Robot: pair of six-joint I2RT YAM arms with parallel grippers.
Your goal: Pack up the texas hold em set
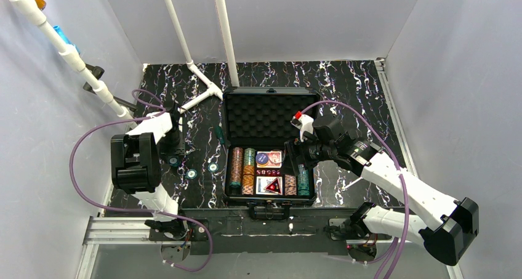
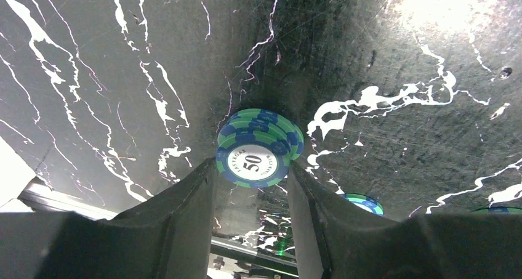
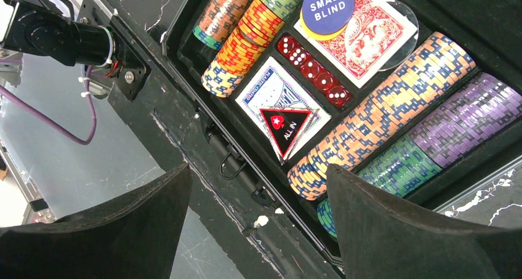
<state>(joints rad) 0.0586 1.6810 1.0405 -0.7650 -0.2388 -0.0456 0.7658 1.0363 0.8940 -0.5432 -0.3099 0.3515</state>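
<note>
The black case (image 1: 225, 145) lies open at the table's middle, its foam lid (image 1: 271, 116) laid back. Its tray holds rows of striped chips (image 3: 381, 106), card decks (image 3: 369, 32), red dice (image 3: 314, 72) and the red triangle piece (image 3: 284, 126). My left gripper (image 1: 174, 153) is at the table left of the case, its jaws against both sides of a small stack of green-and-blue 50 chips (image 2: 252, 159). Two more green chips (image 1: 192, 173) lie nearby; both show in the left wrist view (image 2: 363, 203). My right gripper (image 3: 258, 168) is open and empty above the case's front right.
White pipes (image 1: 203, 82) run along the left wall and down onto the table at the back. A small green-handled tool (image 1: 218, 134) lies by the case's left side. A thin white stick (image 1: 352, 183) lies right of the case. Walls close three sides.
</note>
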